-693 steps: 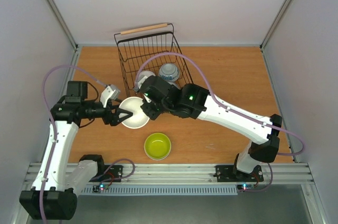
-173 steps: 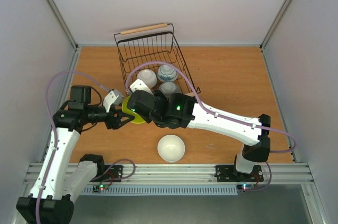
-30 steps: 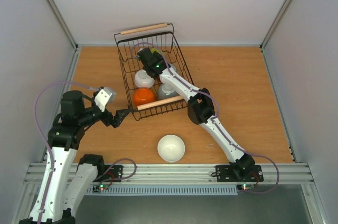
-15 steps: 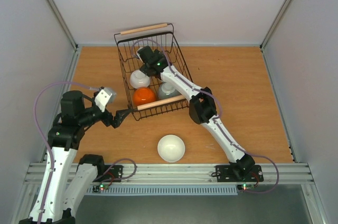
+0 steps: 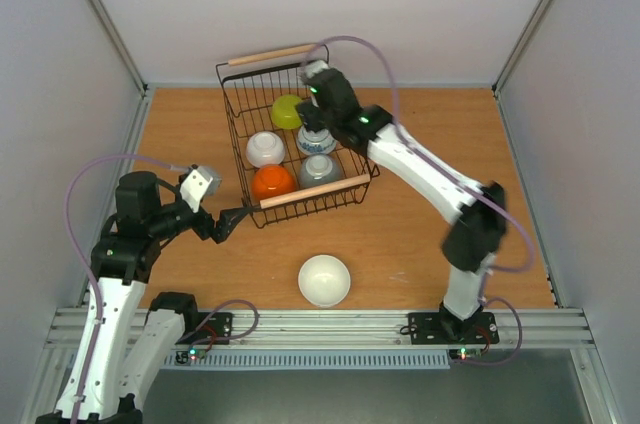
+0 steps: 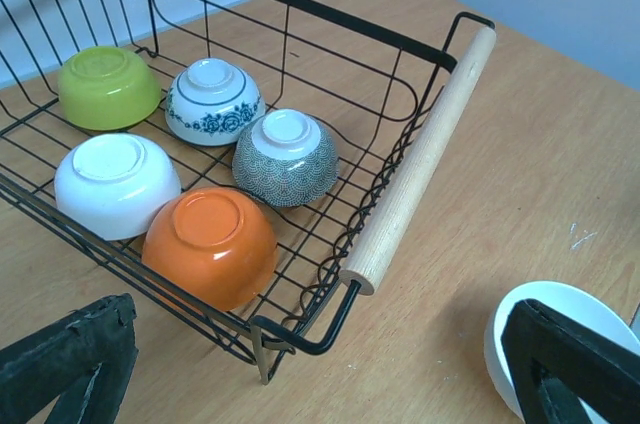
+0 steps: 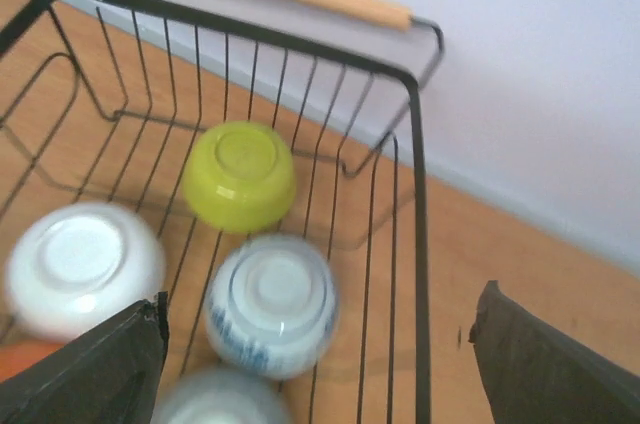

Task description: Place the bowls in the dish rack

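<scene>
Final step pending. Five bowls (image 5: 272, 182) sit upturned in the dish rack (image 5: 232, 124); the last white bowl (image 5: 324, 280) lies near, on the table (image 5: 450, 134). Left gripper (image 5: 232, 219) and right gripper (image 5: 314, 124) have their fingers apart and empty. Next move, probably: grasp that bowl's rim.

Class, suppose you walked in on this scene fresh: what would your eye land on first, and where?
The black wire dish rack at the far middle of the table stands out, holding five upside-down bowls; the orange bowl and the yellow-green bowl are brightest. One white bowl sits alone toward the near edge, outside the rack.
</scene>
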Tool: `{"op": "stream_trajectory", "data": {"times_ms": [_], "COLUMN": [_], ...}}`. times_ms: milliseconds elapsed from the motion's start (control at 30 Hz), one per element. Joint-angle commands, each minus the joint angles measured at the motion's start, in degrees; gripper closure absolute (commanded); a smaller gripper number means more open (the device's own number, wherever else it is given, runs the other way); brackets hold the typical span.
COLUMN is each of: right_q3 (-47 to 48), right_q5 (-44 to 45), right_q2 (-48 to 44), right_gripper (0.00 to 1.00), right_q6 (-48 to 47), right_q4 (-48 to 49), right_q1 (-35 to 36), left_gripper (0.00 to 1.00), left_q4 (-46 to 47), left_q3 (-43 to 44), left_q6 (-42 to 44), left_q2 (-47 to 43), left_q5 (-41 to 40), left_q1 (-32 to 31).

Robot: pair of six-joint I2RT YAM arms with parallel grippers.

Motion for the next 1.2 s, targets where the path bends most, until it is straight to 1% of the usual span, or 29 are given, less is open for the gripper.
{"op": "stream_trajectory", "data": {"times_ms": [0, 67, 100, 200, 300, 367, 467, 500, 567, 833, 1000, 1067, 1100, 1133, 1167], "right_q3": [-19.1, -25.7, -29.6, -37.2, -44.9, -48.8, -54.2, -55.7, -57.7, -64.2, -67.4, -68.4, -68.7, -69.0, -69.0], "right_q5": [-4.3, -6.4, -6.4, -5.8, -8.1, -8.4, -10.3, -10.3, -8.8, -10.9, -13.8, -14.9, -15.1, -15.2, -15.2], "right_q2": [-19.5, -27.6, -30.7, -38.2, -44.4, -46.4, -46.6, -46.3, -45.4, -44.0, -40.5, -39.1, -38.3, -37.3, -36.6], "right_gripper": [0.19, 0.24, 0.27, 0.33, 0.37, 0.39, 0.39, 0.38, 0.37, 0.38, 0.39, 0.41, 0.44, 0.47, 0.54], "right_q6": [14.2, 17.3, 18.5, 22.5, 27.5, 30.9, 37.7, 39.2, 41.9, 46.2, 47.4, 48.2, 48.5, 48.8, 48.9], "right_q4": [1.6, -3.2, -5.1, -10.4, -13.2, -15.1, -15.2, -14.9, -15.5, -11.5, -7.4, -5.0, -4.0, -3.4, -3.0], "right_q1": [0.4, 1.8, 2.9, 7.3, 12.5, 17.1, 23.1, 25.3, 27.7, 28.9, 29.0, 29.3, 29.4, 29.6, 29.7], "left_gripper": [0.00, 0.01, 0.01, 0.01, 0.01, 0.01, 0.01, 0.01, 0.01, 0.01, 0.01, 0.01, 0.01, 0.01, 0.01], "left_q4": [0.6, 0.2, 0.1, -0.1, -0.4, -0.5, -0.6, -0.8, -1.1, -1.5, -1.6, -1.6, -1.6, -1.6, -1.7], "left_q3": [0.0, 0.0, 0.0, 0.1, 0.2, 0.3, 0.5, 0.5, 0.6, 0.9, 0.9, 0.9, 0.9, 0.9, 0.9], "left_q6": [0.9, 1.2, 1.3, 1.6, 1.7, 1.7, 1.7, 1.6, 1.7, 1.7, 1.7, 1.8, 1.8, 1.8, 1.8], "left_q2": [1.0, 1.7, 1.9, 2.5, 2.7, 2.8, 3.2, 3.3, 3.4, 2.8, 2.7, 2.8, 2.8, 2.8, 2.9], "left_q5": [1.9, 2.4, 2.8, 3.4, 3.9, 4.0, 4.1, 4.1, 4.1, 4.3, 5.1, 5.0, 5.0, 5.0, 5.1], "left_q1": [0.1, 0.1, 0.1, 0.1, 0.1, 0.1, 0.0, 0.1, 0.1, 0.1, 0.1, 0.1, 0.1, 0.1, 0.1]}}
